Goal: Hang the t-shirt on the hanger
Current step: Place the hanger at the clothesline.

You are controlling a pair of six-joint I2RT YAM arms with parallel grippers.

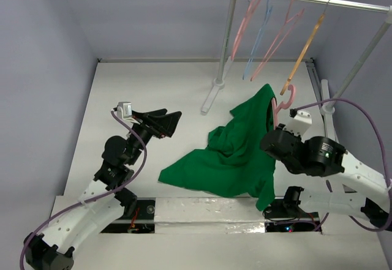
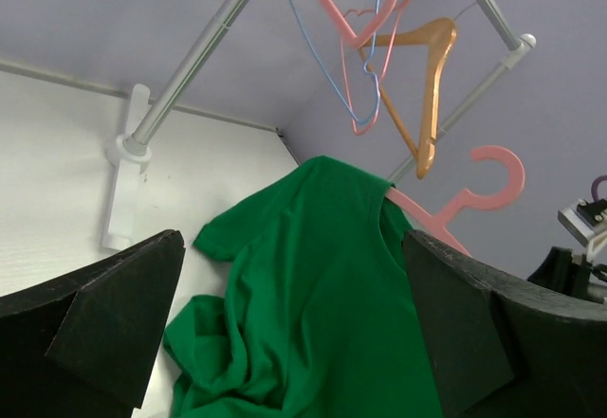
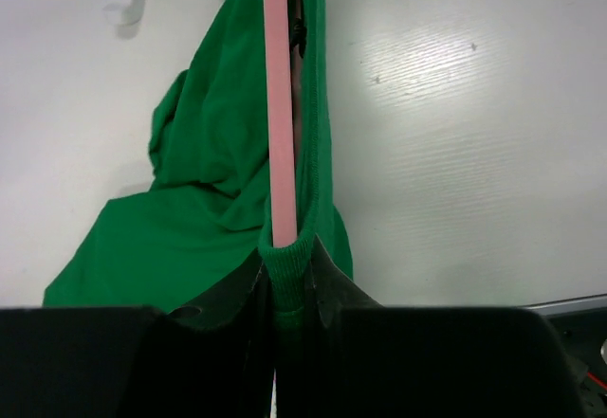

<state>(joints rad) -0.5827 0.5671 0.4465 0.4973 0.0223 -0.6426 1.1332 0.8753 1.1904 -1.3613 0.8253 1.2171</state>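
Two claws divide the work: the right claw clamps the hanger by one arm with green collar caught in, apparently propping it so the t-shirt hangs from it down onto the table, while the left claw gapes empty nearby.

left arm and right arm were white with black joints, purple cables; left gripper had black wedge fingers.

No legible text or markings.
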